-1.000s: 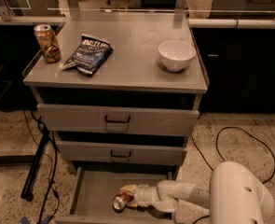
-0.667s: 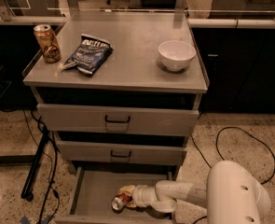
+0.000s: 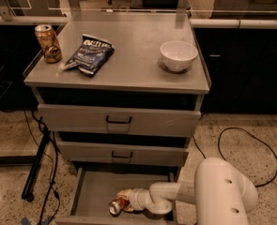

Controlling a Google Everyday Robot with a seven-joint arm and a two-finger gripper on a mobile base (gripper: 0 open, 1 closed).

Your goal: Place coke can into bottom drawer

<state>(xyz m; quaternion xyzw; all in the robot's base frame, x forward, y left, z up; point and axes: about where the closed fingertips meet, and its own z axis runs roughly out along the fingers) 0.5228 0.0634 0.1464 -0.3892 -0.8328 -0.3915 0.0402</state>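
Observation:
The bottom drawer (image 3: 93, 191) is pulled open at the foot of the grey cabinet. The coke can (image 3: 116, 206), red-orange with a silver end, lies tilted low inside the drawer near its front middle. My gripper (image 3: 124, 199) reaches in from the right on a white arm and is around the can. The can's upper part is hidden by the gripper.
On the cabinet top stand a gold-brown can (image 3: 48, 43) at the left, a dark blue chip bag (image 3: 89, 54) and a white bowl (image 3: 178, 56). Two upper drawers with black handles (image 3: 118, 121) are pushed in. Cables (image 3: 241, 144) run over the floor at both sides.
The gripper and the can have hardly moved; the can sits slightly lower in the drawer.

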